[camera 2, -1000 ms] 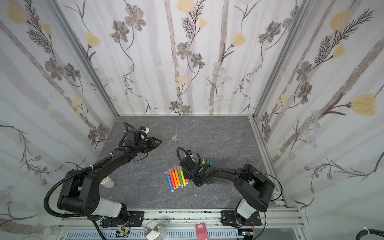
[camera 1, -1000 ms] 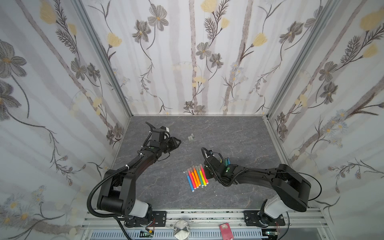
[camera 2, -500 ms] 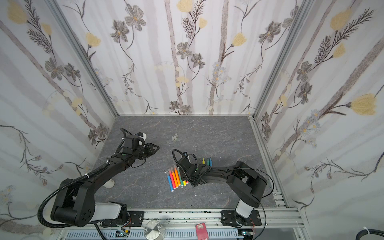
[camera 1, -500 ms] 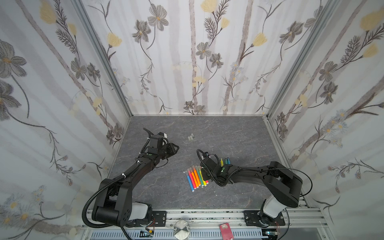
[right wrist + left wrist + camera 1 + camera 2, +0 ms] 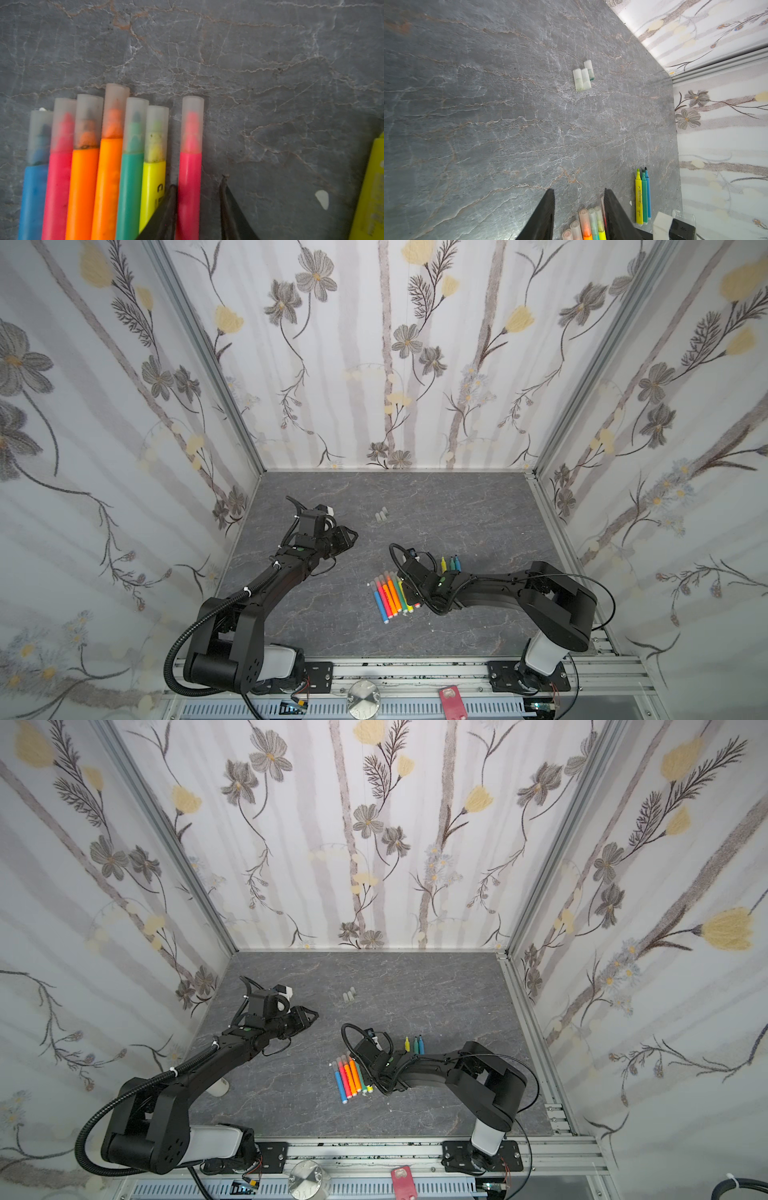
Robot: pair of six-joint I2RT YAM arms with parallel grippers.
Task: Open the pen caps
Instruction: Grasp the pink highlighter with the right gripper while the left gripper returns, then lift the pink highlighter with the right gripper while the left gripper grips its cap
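The pink pen (image 5: 189,187) lies just right of the row of six capped pens (image 5: 390,595), on the near half of the table (image 5: 478,506), its pen cap (image 5: 192,124) on and pointing far. The right gripper (image 5: 198,182) has come down from higher up beside the three uncapped pens (image 5: 451,564) and now straddles the pink barrel, jaws apart: one finger touches it, the other stands clear. Three loose caps (image 5: 381,516) lie farther back, where they were. The left gripper (image 5: 352,536), left of the pens, has drifted slightly nearer, jaws apart, nothing between them.
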